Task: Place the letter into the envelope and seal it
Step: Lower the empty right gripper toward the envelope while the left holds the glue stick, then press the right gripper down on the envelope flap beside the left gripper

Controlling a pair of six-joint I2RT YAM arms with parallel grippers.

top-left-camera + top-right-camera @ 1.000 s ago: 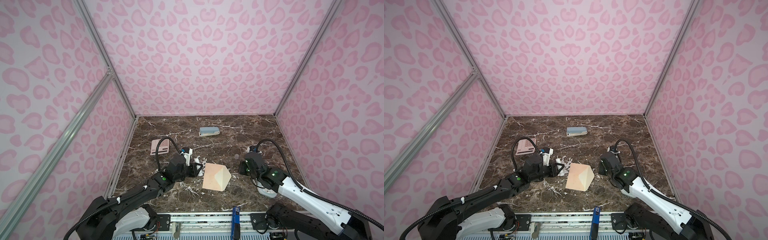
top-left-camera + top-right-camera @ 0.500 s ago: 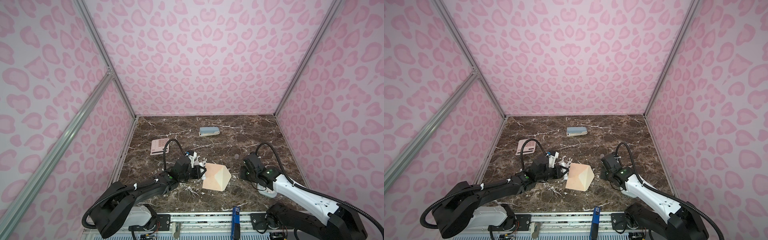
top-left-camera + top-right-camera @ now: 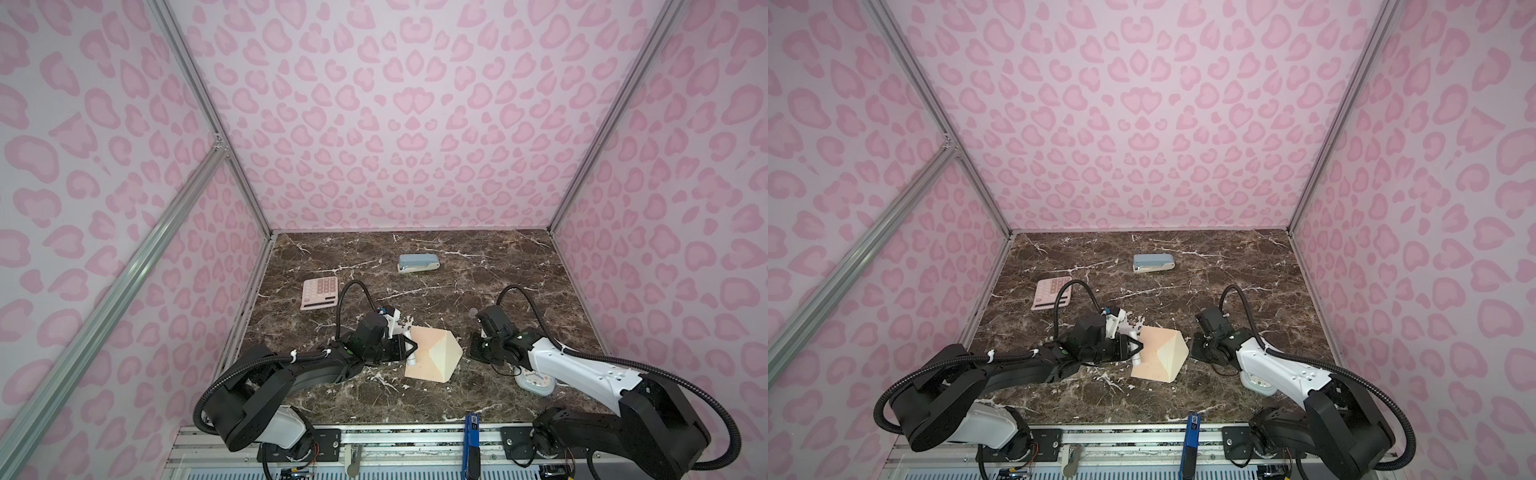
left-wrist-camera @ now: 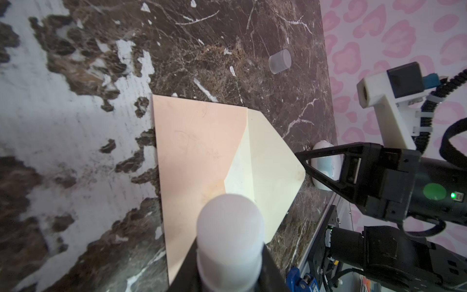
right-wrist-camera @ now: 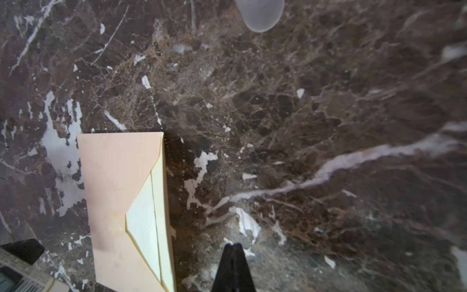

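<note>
While the left claw [image 3: 409,351] holds a tube [image 4: 230,227], the envelope [image 3: 430,357] lies beneath.

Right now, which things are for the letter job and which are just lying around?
For the job: peach-pink paper envelope with open cream flap; white cylindrical stick, likely glue, held by the left gripper.
Just lying about: flat pink plastic calculator; blue-grey stapler; white rounded gadget.
</note>
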